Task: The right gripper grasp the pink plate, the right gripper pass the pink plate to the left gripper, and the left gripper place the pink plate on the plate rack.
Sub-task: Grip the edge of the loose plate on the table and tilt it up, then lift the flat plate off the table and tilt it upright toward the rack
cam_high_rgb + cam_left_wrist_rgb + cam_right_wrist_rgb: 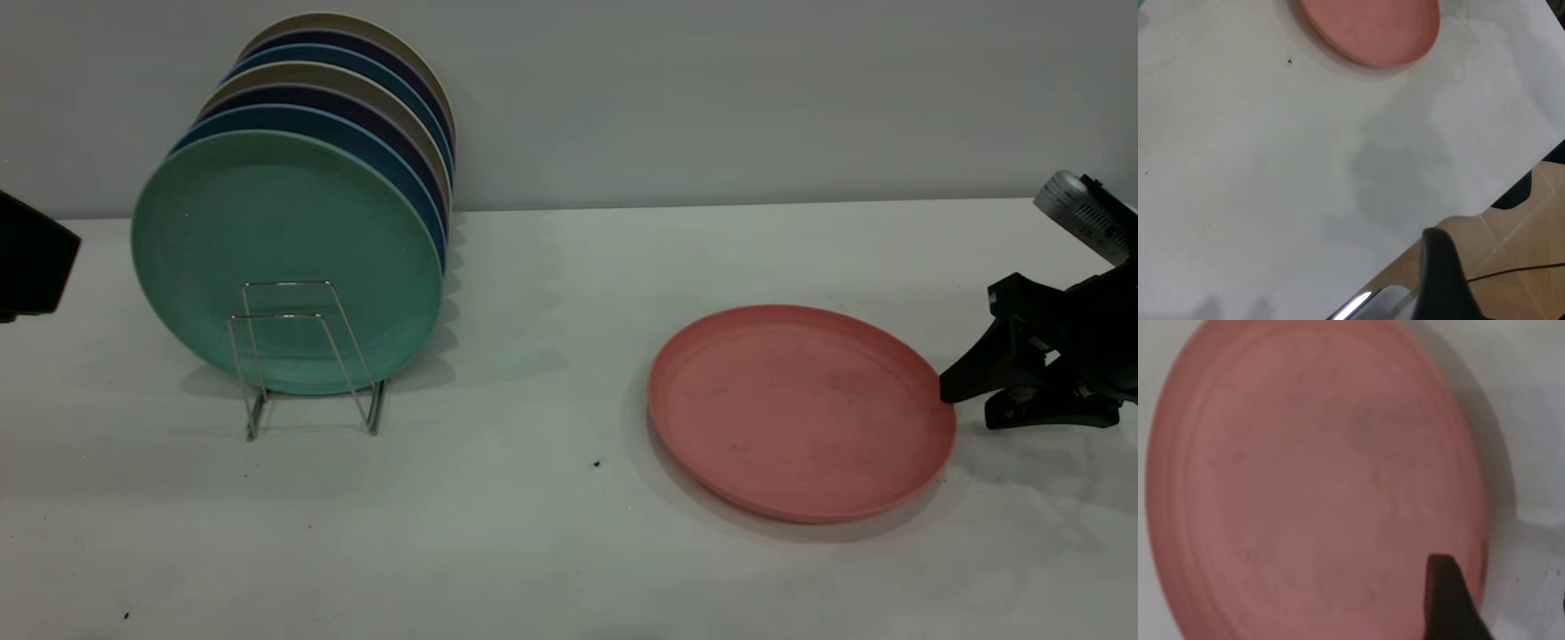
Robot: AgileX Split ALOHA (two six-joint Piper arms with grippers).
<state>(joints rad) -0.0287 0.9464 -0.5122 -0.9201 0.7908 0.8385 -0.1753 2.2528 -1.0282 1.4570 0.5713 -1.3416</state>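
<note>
The round salmon-pink matte plastic plate [800, 411] is seen lying flat on the white tabletop [551, 498], well apart from the thin silver wire plate rack [307, 356], where a teal-green plate [284, 258] stands foremost in a row of upright plates. The black right tool [965, 400] is held low at the plate's near rim with its wedge jaws spread, one above and one close to the tabletop. The grasp is best made by sliding the lower jaw beneath the rim before closing. The left tool [36, 258] is parked at the far side; it is open.
</note>
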